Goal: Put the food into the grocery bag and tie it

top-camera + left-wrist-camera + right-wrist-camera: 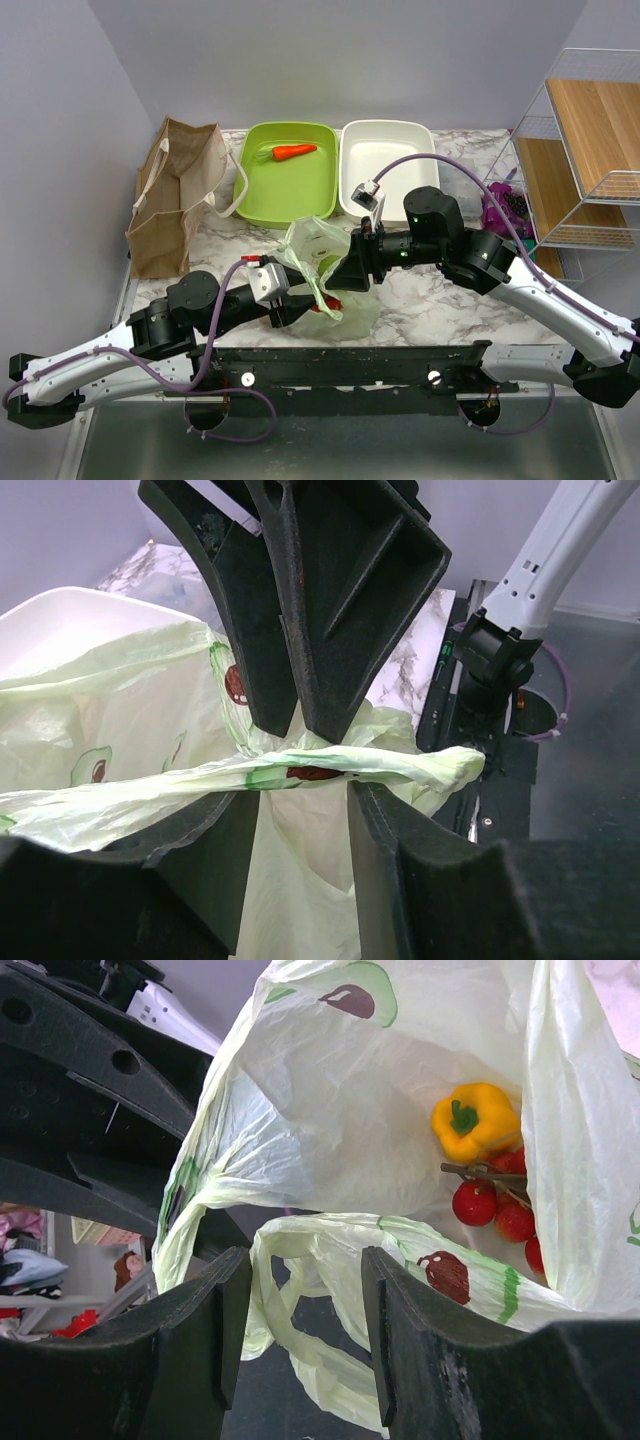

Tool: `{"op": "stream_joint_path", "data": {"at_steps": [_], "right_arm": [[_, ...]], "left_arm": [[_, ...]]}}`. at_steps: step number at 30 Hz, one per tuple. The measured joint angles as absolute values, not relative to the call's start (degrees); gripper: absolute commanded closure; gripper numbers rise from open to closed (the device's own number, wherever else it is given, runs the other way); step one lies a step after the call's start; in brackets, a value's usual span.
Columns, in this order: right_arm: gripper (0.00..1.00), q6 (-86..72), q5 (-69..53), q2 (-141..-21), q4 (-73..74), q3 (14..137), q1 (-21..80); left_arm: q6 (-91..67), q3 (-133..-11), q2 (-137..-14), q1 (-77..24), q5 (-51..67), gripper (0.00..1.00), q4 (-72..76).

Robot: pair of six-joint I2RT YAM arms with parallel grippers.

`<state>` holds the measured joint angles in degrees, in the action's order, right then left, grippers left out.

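Observation:
The pale-green grocery bag [318, 262] with avocado prints stands between my two grippers at the table's near middle. Inside it, the right wrist view shows a yellow bell pepper [475, 1120] and red cherry tomatoes [495, 1210]. My left gripper [300, 802] is open. A twisted bag handle [300, 770] lies across its fingertips and bag film hangs in the gap. My right gripper [305, 1270] is open, with a handle loop [300, 1260] hanging loose between its fingers. In the top view the left gripper [303, 305] is at the bag's left side and the right gripper [346, 268] at its right side.
A brown paper bag [175, 200] stands at the back left. Behind the grocery bag are a green tray [250, 190] holding a carrot [293, 152] and a white tray [385, 165]. A wire rack [580, 150] stands at the right, with purple items [505, 205] beside it.

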<state>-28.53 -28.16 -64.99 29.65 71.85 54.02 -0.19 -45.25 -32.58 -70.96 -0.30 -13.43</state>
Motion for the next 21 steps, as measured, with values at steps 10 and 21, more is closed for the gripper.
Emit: {"op": "stream_joint_path", "data": {"at_steps": [10, 21], "right_arm": [[0.46, -29.1, -28.5, -65.0, 29.6, 71.9, 54.0], [0.46, -29.9, -29.3, -65.0, 29.2, 71.9, 54.0]], "left_arm": [[-4.6, -45.3, -32.0, -71.0, -1.0, 0.54, -16.7], [-4.7, -47.0, -25.6, -71.0, -4.9, 0.64, -22.9]]}}
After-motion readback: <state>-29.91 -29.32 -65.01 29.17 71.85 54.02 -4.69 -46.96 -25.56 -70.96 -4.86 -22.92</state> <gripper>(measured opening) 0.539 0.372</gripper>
